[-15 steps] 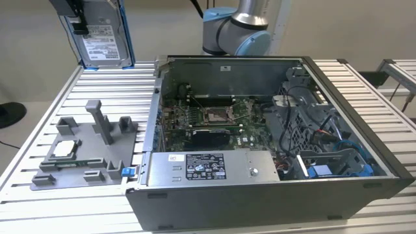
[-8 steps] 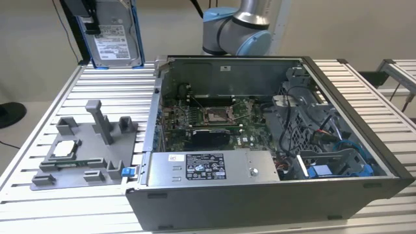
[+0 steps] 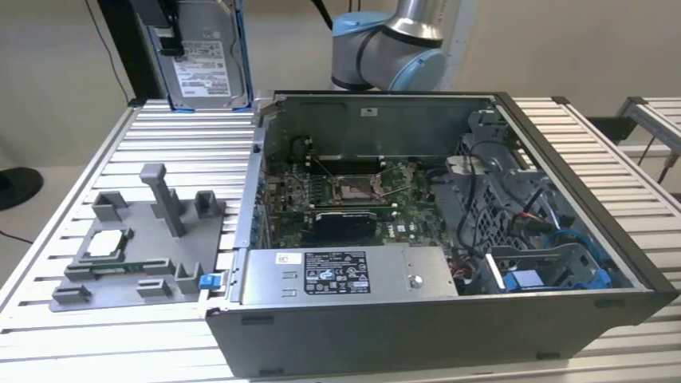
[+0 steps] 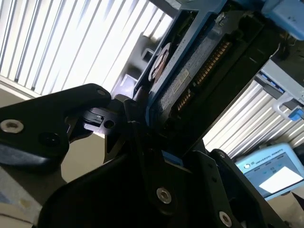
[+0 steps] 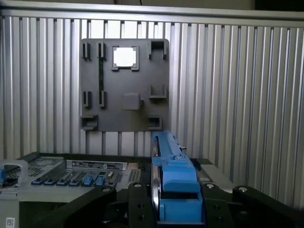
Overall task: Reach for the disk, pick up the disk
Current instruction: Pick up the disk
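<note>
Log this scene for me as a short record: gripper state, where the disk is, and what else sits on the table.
gripper: shut on the disk
disk: upright in the gripper, outside the case, at the exterior view's upper left
case: open, on the table
fixture: grey, beside the case on the exterior view's left
chip: lying in the fixture

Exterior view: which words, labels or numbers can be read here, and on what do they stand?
White printed label on the flat silver metal disk with blue side rails: too small to read.
Black-and-white sticker on the large grey metal box: too small to read.
Nothing can be quoted.
</note>
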